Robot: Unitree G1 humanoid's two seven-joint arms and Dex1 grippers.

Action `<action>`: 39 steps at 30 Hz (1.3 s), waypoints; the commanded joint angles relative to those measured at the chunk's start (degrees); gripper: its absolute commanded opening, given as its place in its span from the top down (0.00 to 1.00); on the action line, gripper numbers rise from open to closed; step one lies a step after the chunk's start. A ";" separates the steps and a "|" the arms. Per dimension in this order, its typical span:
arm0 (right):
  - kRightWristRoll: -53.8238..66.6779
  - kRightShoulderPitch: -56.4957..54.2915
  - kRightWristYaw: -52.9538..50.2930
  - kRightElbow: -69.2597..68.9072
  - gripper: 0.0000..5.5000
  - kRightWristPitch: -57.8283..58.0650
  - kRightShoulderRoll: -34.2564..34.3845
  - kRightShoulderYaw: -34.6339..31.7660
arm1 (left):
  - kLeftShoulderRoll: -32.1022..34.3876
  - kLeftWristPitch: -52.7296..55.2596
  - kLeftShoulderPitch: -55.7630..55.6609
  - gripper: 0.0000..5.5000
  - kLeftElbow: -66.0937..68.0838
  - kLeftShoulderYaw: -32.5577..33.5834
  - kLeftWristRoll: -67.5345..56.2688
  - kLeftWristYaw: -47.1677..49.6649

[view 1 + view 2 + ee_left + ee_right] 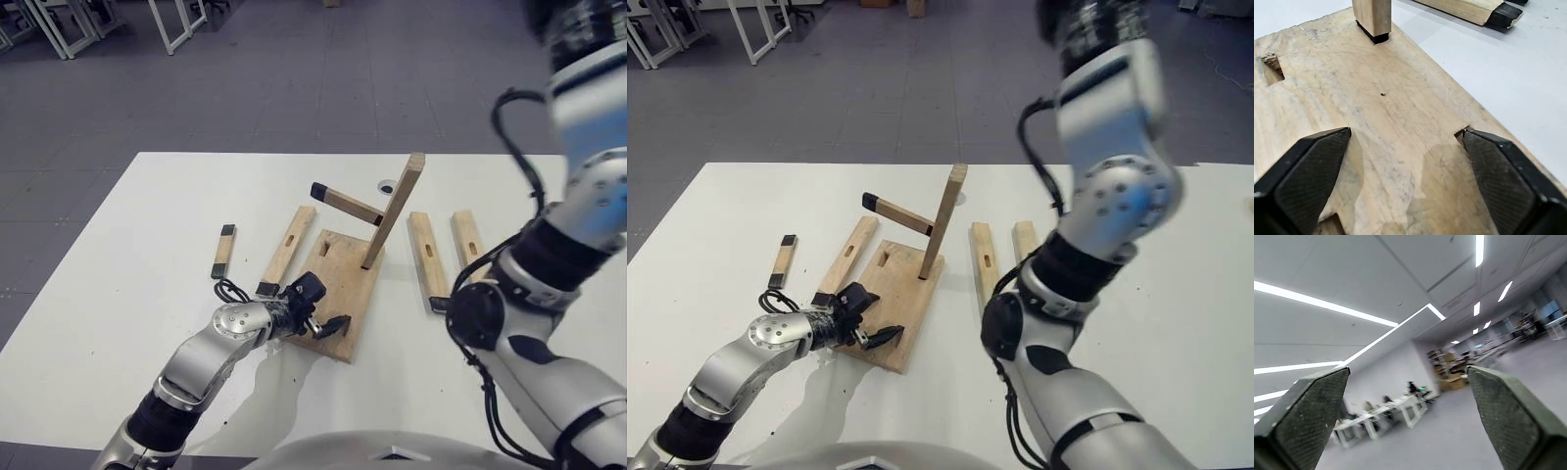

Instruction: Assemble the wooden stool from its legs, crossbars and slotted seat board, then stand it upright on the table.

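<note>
The slotted seat board (343, 269) lies flat on the white table (127, 274). One leg (395, 209) stands tilted in its far slot, and a black-tipped crossbar (348, 203) juts from that leg to the left. My left gripper (318, 311) is open at the board's near left corner. In the left wrist view its fingers (1308, 181) straddle the board (1391, 112), just over its surface, with the leg's foot (1372, 17) ahead. My right arm is raised high on the right. Its gripper (1408, 426) is open, holds nothing and faces the ceiling.
A loose slotted leg (290, 247) lies left of the board, and two more (427, 257) (467, 240) lie to its right. A short crossbar (224, 250) rests farther left. A small round hole (386, 186) sits near the table's far edge.
</note>
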 commanded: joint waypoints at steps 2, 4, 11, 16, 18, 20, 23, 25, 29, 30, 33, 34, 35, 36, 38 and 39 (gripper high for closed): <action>-4.73 35.32 3.62 -6.38 0.20 10.12 -5.98 4.36 | -0.87 4.42 -2.77 0.22 -2.65 6.48 -1.41 2.68; -4.17 45.74 6.49 -9.51 0.20 10.53 -6.27 4.42 | -0.39 6.38 -2.08 0.22 -4.18 9.71 -2.43 3.31; -6.22 60.81 11.26 -8.83 0.20 5.86 -5.24 6.34 | 5.95 6.84 8.30 0.22 -6.07 15.13 -2.97 0.84; -9.09 65.99 14.68 -3.54 0.20 2.59 -5.50 11.12 | 5.75 -0.13 8.03 0.22 -0.01 17.03 -0.26 2.08; -11.09 67.21 16.51 -0.36 0.20 0.87 -6.58 13.84 | 5.06 -1.94 7.46 0.22 1.33 17.36 0.37 2.92; -13.17 67.76 18.01 2.65 0.20 -1.06 -8.10 16.07 | 4.91 -3.44 7.44 0.22 2.68 17.54 0.87 3.10; -15.35 67.99 19.13 6.09 0.25 -3.74 -9.41 16.82 | 4.99 -4.61 6.85 0.22 4.27 18.00 0.86 2.56; -15.51 68.41 19.84 6.60 0.31 -4.54 -9.60 16.59 | 5.62 -5.53 6.41 0.22 5.48 18.12 1.15 1.77; -15.48 68.65 21.07 6.34 0.48 -4.69 -9.82 16.21 | 8.94 -8.74 8.00 0.22 8.41 17.26 3.21 -1.27; -15.34 68.46 21.25 6.25 0.51 -4.48 -9.80 16.05 | 10.11 -9.61 9.10 0.22 8.45 16.83 3.62 -2.61; -14.68 68.16 21.12 6.15 0.61 -3.89 -9.06 15.19 | 13.88 -13.67 12.09 0.22 9.31 15.23 5.44 -7.20; -14.12 67.91 20.87 5.89 0.62 -3.49 -8.48 14.62 | 14.70 -15.33 12.65 0.22 10.47 14.79 6.50 -7.82; -13.79 67.70 20.71 5.58 0.63 -3.17 -8.14 14.28 | 15.05 -16.40 13.06 0.22 11.31 14.53 7.21 -8.24; -13.61 67.17 20.65 5.48 0.63 -2.87 -8.05 14.08 | 15.05 -17.28 13.58 0.22 11.79 14.16 7.84 -8.32; -13.58 66.03 20.50 5.27 0.63 -2.59 -8.09 14.10 | 14.28 -18.60 14.50 0.22 12.06 13.17 8.81 -7.99; -13.51 65.27 20.35 5.01 0.63 -2.43 -7.98 14.18 | 13.32 -19.25 14.40 0.22 12.17 12.19 9.66 -7.24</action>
